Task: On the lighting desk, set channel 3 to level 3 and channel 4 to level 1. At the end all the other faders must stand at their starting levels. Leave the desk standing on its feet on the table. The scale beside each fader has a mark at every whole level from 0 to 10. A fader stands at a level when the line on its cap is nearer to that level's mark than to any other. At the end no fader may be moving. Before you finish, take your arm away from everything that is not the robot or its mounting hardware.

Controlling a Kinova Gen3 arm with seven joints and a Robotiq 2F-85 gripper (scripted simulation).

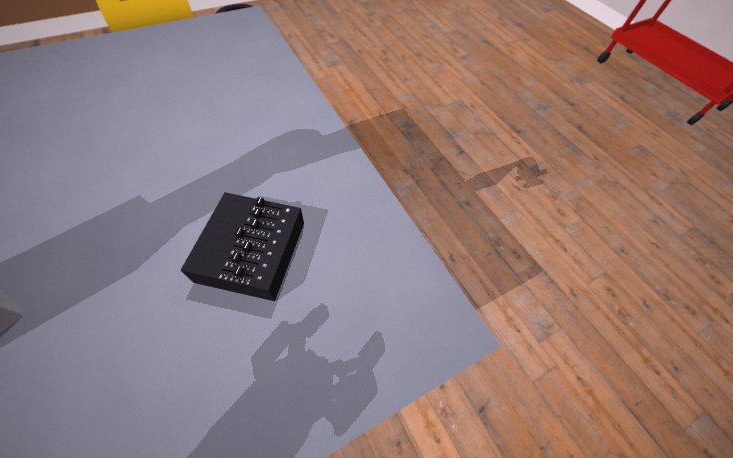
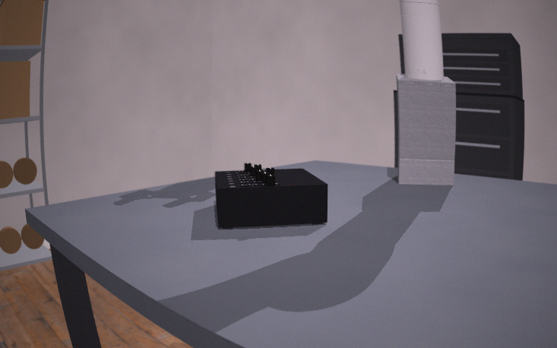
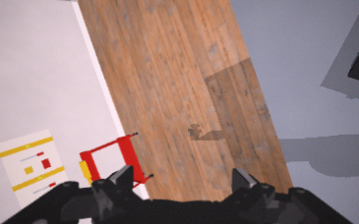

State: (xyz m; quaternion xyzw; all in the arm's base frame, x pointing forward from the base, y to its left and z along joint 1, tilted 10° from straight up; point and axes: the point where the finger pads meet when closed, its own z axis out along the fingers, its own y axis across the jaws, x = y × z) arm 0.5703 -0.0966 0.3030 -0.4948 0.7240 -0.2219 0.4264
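Lighting desk point(image 1: 243, 244), rigid black box sitting mid-table point(image 1: 101, 142): you have yet to nudge only its small, stiff, likely slippery fader caps point(image 1: 247, 245), with the gripper point(image 3: 184, 183) hanging wide open, empty, well apart.

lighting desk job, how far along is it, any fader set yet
Nothing looks done yet. The lighting desk stands on the table, with nothing touching its faders; their levels are too small to read. In hand: the gripper is open and empty, looking past the table edge at the floor, with only a corner of the desk in the wrist view. Left: reaching the desk and setting channels 3 and 4.
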